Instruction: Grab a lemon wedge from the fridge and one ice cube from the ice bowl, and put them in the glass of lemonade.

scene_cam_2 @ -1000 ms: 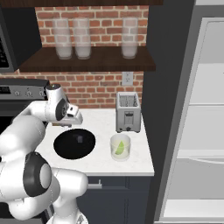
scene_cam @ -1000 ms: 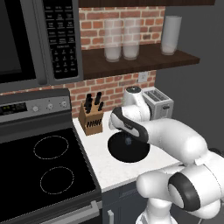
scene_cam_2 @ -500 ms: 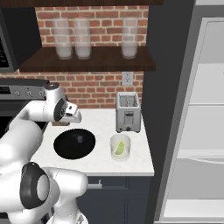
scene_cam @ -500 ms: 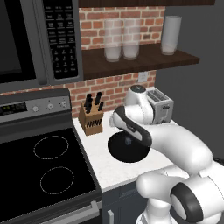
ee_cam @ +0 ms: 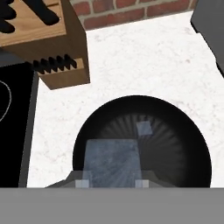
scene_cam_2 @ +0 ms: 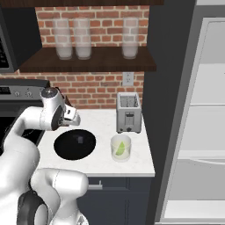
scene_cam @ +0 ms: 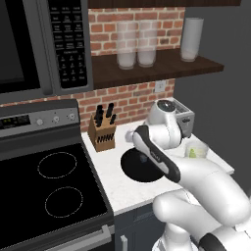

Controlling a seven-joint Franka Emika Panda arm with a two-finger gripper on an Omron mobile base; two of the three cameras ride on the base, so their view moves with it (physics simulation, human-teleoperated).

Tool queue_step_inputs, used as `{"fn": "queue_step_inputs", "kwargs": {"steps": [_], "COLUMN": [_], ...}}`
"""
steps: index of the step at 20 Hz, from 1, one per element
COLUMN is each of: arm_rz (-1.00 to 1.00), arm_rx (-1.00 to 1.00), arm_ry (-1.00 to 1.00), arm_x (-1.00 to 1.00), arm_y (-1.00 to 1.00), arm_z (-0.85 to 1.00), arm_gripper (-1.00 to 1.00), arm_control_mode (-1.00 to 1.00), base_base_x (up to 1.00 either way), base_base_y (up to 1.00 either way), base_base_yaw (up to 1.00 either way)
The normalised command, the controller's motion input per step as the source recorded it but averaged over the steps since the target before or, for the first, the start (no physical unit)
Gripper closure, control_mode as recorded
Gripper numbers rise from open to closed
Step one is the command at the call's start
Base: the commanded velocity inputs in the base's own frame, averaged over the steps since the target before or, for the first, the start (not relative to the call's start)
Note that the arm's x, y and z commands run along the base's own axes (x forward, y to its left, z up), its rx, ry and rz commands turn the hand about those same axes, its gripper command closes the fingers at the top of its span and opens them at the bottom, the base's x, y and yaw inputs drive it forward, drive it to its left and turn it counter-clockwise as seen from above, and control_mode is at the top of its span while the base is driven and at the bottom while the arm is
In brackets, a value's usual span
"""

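From the left, the ice bowl (scene_cam: 139,166) sits on the white counter (scene_cam: 117,184), stove (scene_cam: 44,196) left of it, knife block (scene_cam: 102,132) behind.

From the right, toaster (scene_cam_2: 128,112) and lemonade glass (scene_cam_2: 121,147) stand right of the bowl, open fridge (scene_cam_2: 200,132) beyond.

From the hand, the gripper (ee_cam: 109,183) clamps an ice cube (ee_cam: 111,159) above the bowl; another cube (ee_cam: 143,127) lies inside.

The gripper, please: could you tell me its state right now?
Gripper: closed on an ice cube, above the ice bowl.
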Motion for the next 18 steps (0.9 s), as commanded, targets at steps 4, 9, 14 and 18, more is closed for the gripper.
{"fn": "queue_step_inputs", "kwargs": {"steps": [4, 9, 14, 18], "arm_rz": [0.0, -0.02, -0.03, -0.05], "arm_rx": [0.09, -0.06, -0.28, -0.27], "arm_ry": [-0.06, 0.03, 0.24, 0.33], "arm_x": [-0.12, 0.08, 0.3, 0.33], "arm_y": [-0.41, -0.44, -0.56, -0.7], "arm_z": [0.04, 0.09, 0.47, 0.43], "arm_gripper": [1.0, 1.0, 1.0, 1.0], "arm_control_mode": [-1.0, -1.0, -1.0, -1.0], "base_base_x": [0.0, 0.0, 0.0, 0.0], "base_base_y": [0.0, 0.0, 0.0, 0.0], "base_base_yaw": [0.0, 0.0, 0.0, 0.0]}}
